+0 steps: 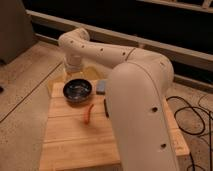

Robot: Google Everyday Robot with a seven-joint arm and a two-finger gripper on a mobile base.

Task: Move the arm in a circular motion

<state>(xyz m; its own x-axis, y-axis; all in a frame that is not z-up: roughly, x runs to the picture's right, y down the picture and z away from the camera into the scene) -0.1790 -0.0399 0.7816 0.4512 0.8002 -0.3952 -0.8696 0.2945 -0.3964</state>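
Camera view, nearest first: arm (pixel 142 100), cream-white and bulky, rising at lower right over the wooden bench (pixel 70 145). Farther on, small orange-red piece (pixel 89 114) lying on the bench, then dark bowl (pixel 77 91) with grey block (pixel 101 87) just beside. Beyond the bowl, arm bending down at far left to the pincer (pixel 74 70); cannot tell how far open or whether holding anything. Black cables (pixel 192 112) on the floor, right.
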